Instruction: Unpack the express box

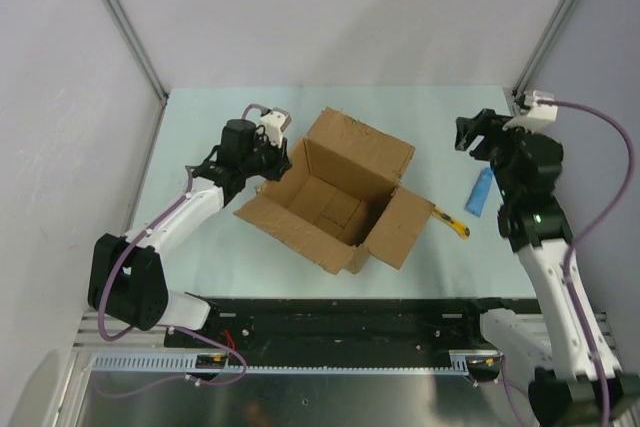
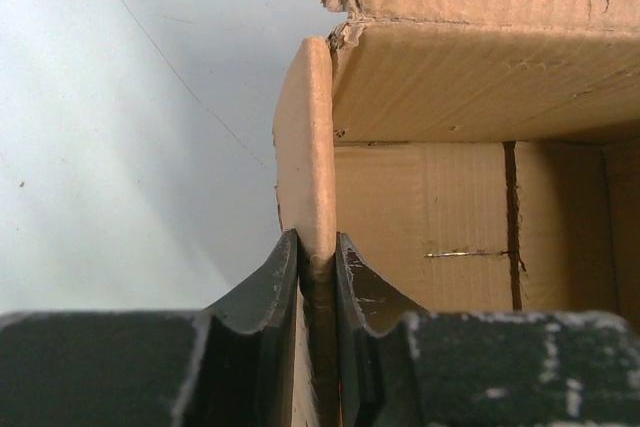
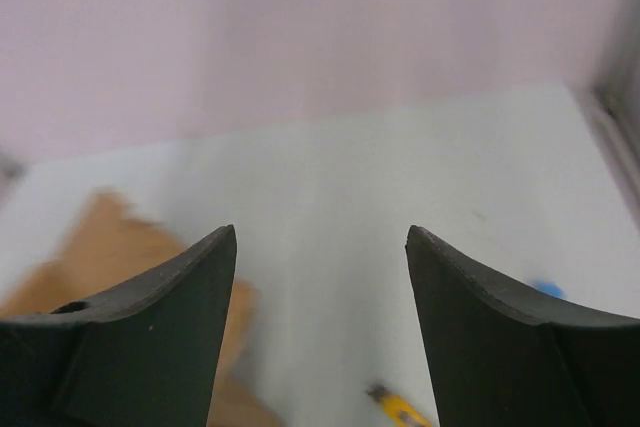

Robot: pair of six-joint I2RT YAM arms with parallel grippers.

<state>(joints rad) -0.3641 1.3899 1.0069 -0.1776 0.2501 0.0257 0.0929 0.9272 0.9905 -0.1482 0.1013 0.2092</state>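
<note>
The express box (image 1: 335, 207), a brown cardboard carton with its top flaps spread open, stands in the middle of the table. Its inside looks bare down to the cardboard floor. My left gripper (image 1: 268, 155) is at the box's far left corner, shut on the edge of the left flap (image 2: 306, 147), which stands upright between the two fingers (image 2: 318, 247). My right gripper (image 1: 473, 135) hangs above the table to the right of the box, open, with nothing between its fingers (image 3: 320, 237). The box (image 3: 110, 257) shows blurred at the lower left of the right wrist view.
A blue packet (image 1: 480, 191) lies on the table right of the box, under the right arm. A yellow-and-black utility knife (image 1: 452, 222) lies just off the box's right flap, also seen as a knife (image 3: 400, 407) in the right wrist view. Grey walls enclose the table.
</note>
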